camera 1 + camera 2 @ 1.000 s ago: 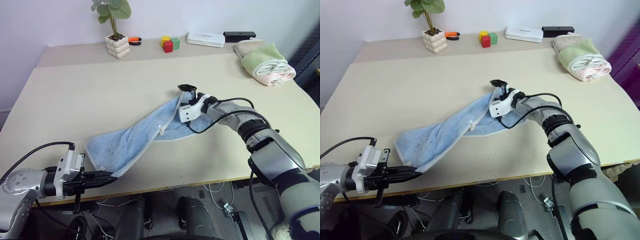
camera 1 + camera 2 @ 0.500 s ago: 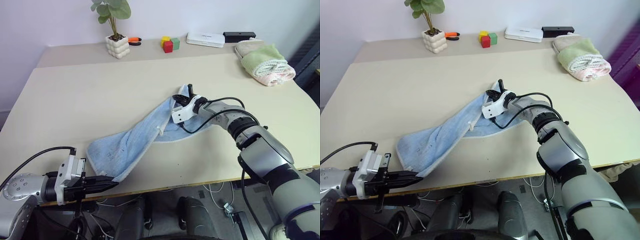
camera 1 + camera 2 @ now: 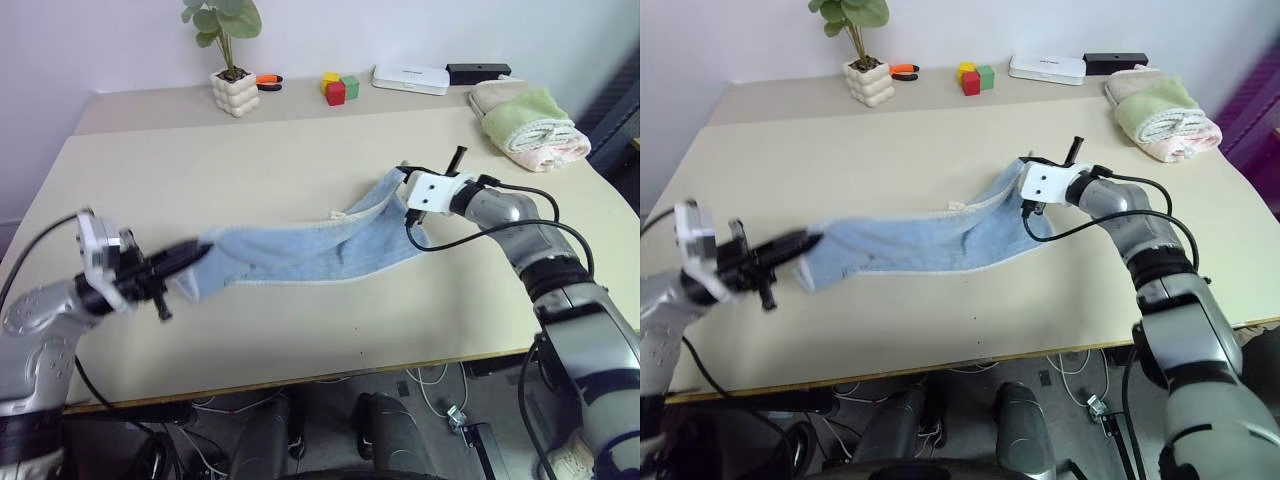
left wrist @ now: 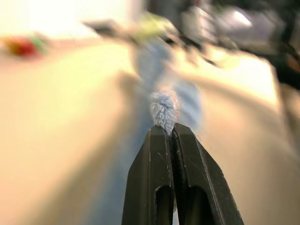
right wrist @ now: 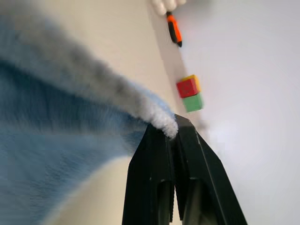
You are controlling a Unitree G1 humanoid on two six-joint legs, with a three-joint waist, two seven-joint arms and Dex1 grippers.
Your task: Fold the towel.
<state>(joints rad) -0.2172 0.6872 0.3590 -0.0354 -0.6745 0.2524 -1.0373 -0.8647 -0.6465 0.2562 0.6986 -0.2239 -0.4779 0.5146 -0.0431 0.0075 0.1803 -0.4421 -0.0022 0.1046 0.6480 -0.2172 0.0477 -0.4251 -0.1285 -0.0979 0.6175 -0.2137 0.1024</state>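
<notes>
The light blue towel (image 3: 320, 245) hangs stretched above the bench (image 3: 300, 150) between both arms, the left fingers (image 4: 161, 154) pinched tight on one end, the right fingers (image 5: 161, 154) clamped on the other.

Items along the back of the beige table (image 3: 300, 150)

Landmark: potted plant (image 3: 232, 75) in a white bubbled pot. Just beside it, toward the blocks: an orange-handled tool (image 3: 268, 80). Further along that way: red, yellow and green blocks (image 3: 339, 87), touching one another; then a flat white box (image 3: 411, 78); a black box (image 3: 478, 72) near it; and farthest off, rolled light green and pink towels (image 3: 530, 125).
</notes>
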